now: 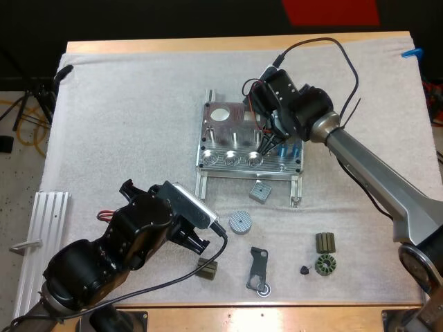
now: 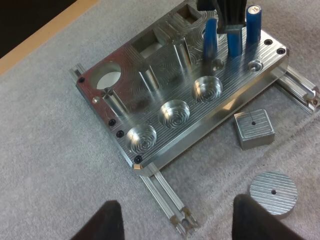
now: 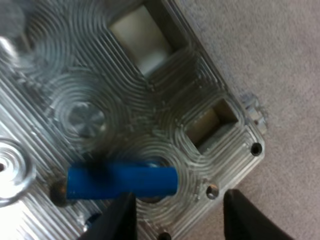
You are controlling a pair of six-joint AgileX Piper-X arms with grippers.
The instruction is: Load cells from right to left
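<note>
The step in hand looks like seating a cell at the right end of the metal fixture (image 1: 228,135) (image 2: 165,85) (image 3: 150,90), which sits mid-mat (image 1: 124,117) on the table (image 1: 228,45). The right gripper (image 1: 272,144) (image 3: 177,200) hangs over the fixture's right part, in among the blue cells (image 1: 296,148) (image 2: 254,22) that stand upright there.

From the left wrist view I count three cells, close together. The right gripper reaches down at the middle one, and the rightmost stands just beside it. From the right arm's own camera its fingers stand apart. One blue cell (image 3: 122,181) lies just past the fingertips and is not pressed from both sides. I judge the right gripper wide and not holding anything.

The left gripper (image 1: 199,242) (image 2: 175,215) hovers near the table's near edge, left of the fixture. Its fingers are wide apart, clear of any thing, and pointed at the fixture's near side. The three round pockets along the fixture's near edge, and the openings on its left, are bare.

Loading seems well started at the right, with the left yet to fill. A small square block (image 1: 259,191) and a ribbed disc (image 1: 239,221) lie on the mat just near of the fixture.

The next move, as I judge it, calls for a straight lift of the right gripper, because the standing cells are tight around its fingers and a sideways drift could tip one. After that, the next cell goes into the next free seat to the left.
</note>
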